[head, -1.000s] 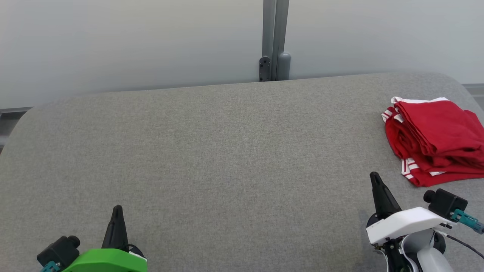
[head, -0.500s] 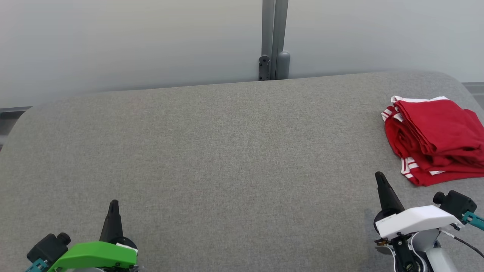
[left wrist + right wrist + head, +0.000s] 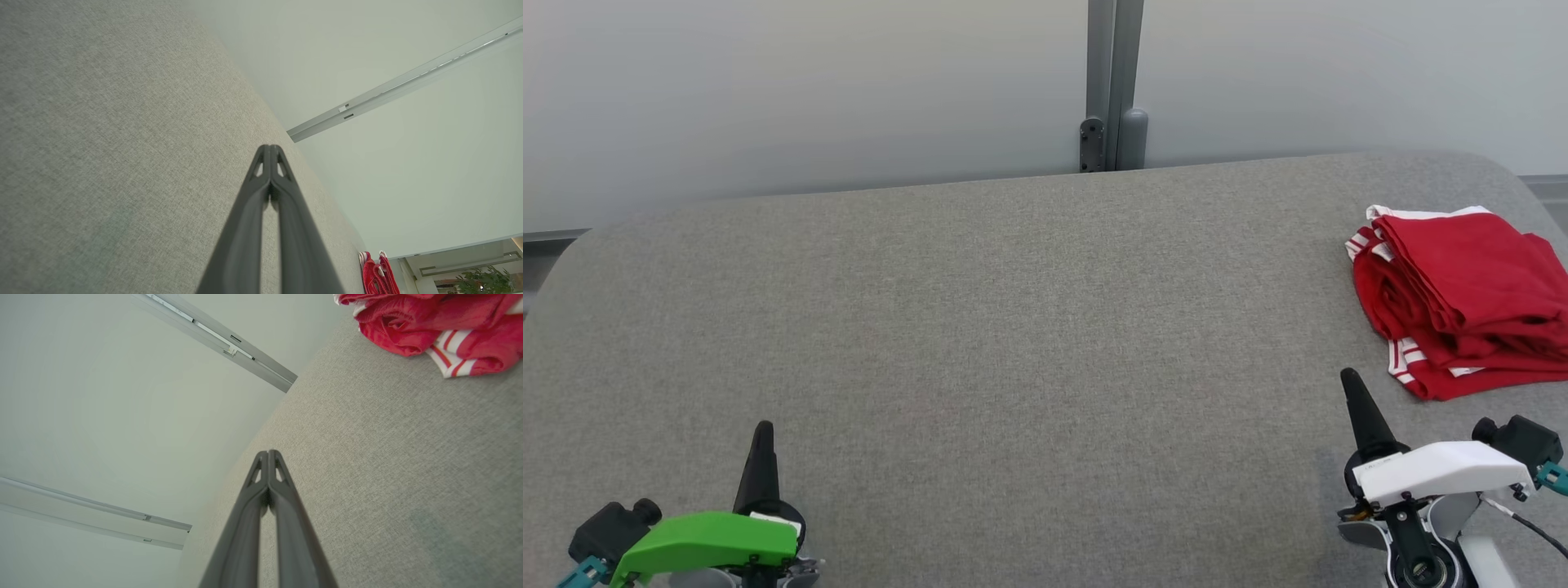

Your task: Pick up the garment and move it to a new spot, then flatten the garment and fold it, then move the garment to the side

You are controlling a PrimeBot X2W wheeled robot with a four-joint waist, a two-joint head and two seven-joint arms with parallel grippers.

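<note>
Head view: the garment [image 3: 1462, 302], a folded red stack with white stripes, lies at the right edge of the worktop [image 3: 1013, 327]. The frame cuts it off, so I cannot judge its long axis. It lies ahead and right of the right end effector [image 3: 1351, 377], the nearer one by my judgement; the left end effector [image 3: 763, 429] is well apart.

Left wrist view: fingers pressed together, empty; the garment is a distant red sliver.

Right wrist view: fingers together, empty; the garment is clipped at the upper right.

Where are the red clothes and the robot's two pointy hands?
red garment [image 3: 1462, 282]: head view, on its top red fold.
left gripper [image 3: 762, 429]: head view, at the closed fingertips.
right gripper [image 3: 1350, 376]: head view, at the closed fingertips.
</note>
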